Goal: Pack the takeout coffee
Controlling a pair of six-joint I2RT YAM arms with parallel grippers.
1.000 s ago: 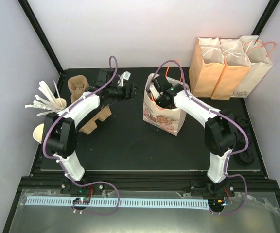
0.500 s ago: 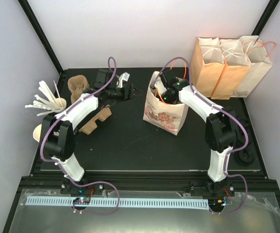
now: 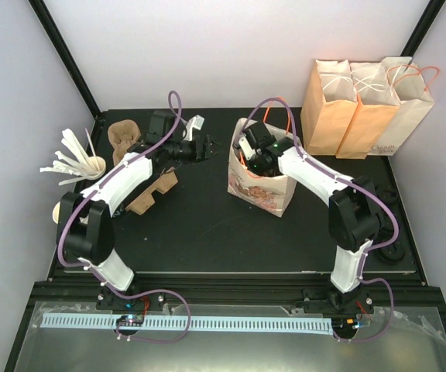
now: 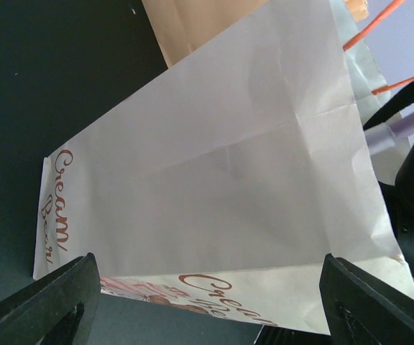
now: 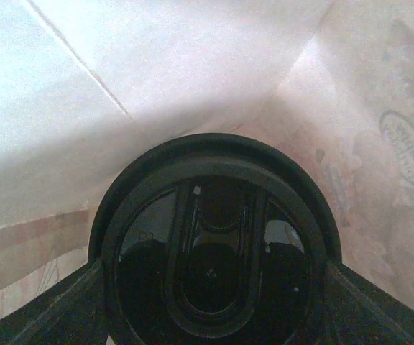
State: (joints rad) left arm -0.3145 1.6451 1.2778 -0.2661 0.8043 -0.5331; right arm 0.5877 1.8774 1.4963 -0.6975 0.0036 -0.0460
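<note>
- While you are watching from overhead, the right gripper [image 3: 248, 152] is reaching down into the open mouth of the white printed bag [image 3: 260, 186], which is standing upright near the middle of the table [image 3: 200, 232].
- Through the right wrist camera you are seeing the coffee cup [image 5: 210, 248] from above, its round black lid filling the lower half of the view, with the bag's pale paper walls closing in around it from 9 through 12 to 3 o'clock.
- The right gripper's fingers [image 5: 56, 309] are sitting against the lid's rim at about 8 and 4 o'clock, so that gripper is clamping the coffee cup inside the bag.
- You cannot tell whether the cup's base is touching the bottom of the bag, because the lid is hiding everything beneath it.
- The left gripper [image 3: 210, 146] is hovering above the table with its jaws spread wide and nothing between them, and the bag is lying at 3 o'clock from it, near but apart.
- Its wrist camera is looking straight at the bag's plain creased side, with orange handles showing at 1 o'clock.
- A row of paper bags [image 3: 362, 105] is standing at the table's 1 o'clock corner, well apart from both grippers.
- A cardboard cup carrier [image 3: 152, 191] is lying at 7 o'clock from the left gripper, partly under that arm.
</note>
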